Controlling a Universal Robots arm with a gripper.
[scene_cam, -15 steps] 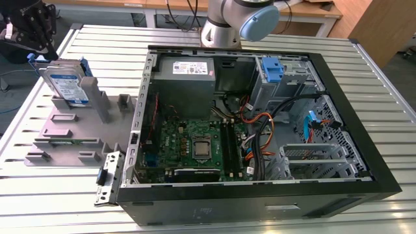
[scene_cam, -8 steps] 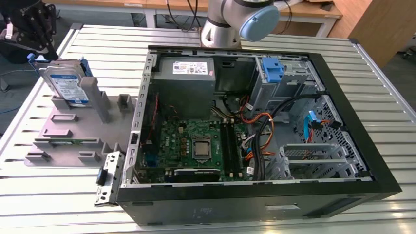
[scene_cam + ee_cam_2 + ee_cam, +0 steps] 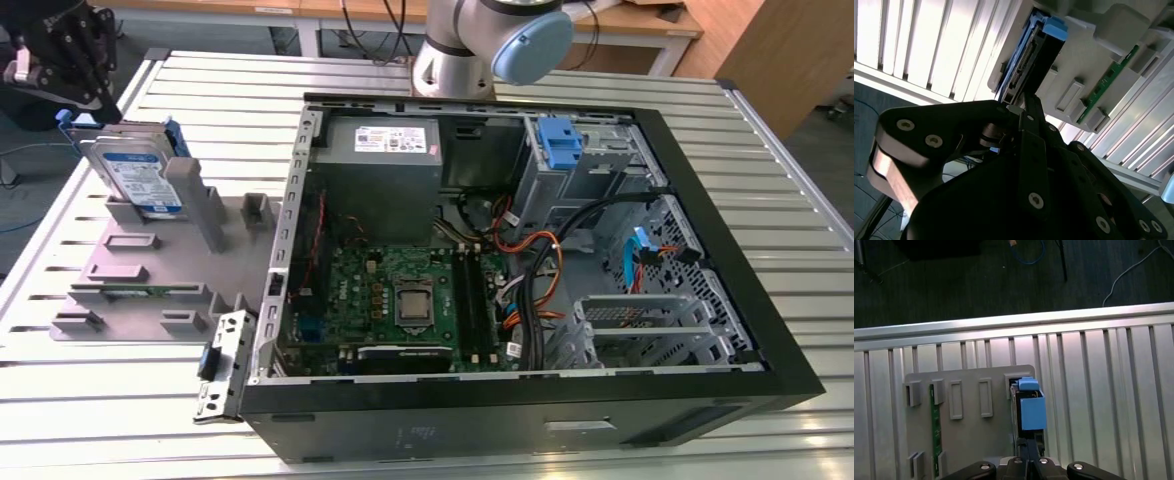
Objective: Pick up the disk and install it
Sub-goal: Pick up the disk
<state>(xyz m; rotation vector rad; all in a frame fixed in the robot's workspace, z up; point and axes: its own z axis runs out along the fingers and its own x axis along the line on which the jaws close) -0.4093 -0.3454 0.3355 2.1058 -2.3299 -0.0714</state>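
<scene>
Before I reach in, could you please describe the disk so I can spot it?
Beside the open computer case, at the exterior view's left, lies a grey holder tray. The disk stands upright in it: silver, white-and-blue label, blue rails.

The flat silver metal disk (image 3: 138,170) wears a glossy white-and-blue label (image 3: 150,190) and smooth blue plastic rails (image 3: 1032,412). The grey moulded plastic fixture (image 3: 140,278) holding it looks matt. Under the fixture the ribbed aluminium table (image 3: 80,420) shines satin; beside the fixture the black metal computer case (image 3: 441,435) is matt.
</scene>
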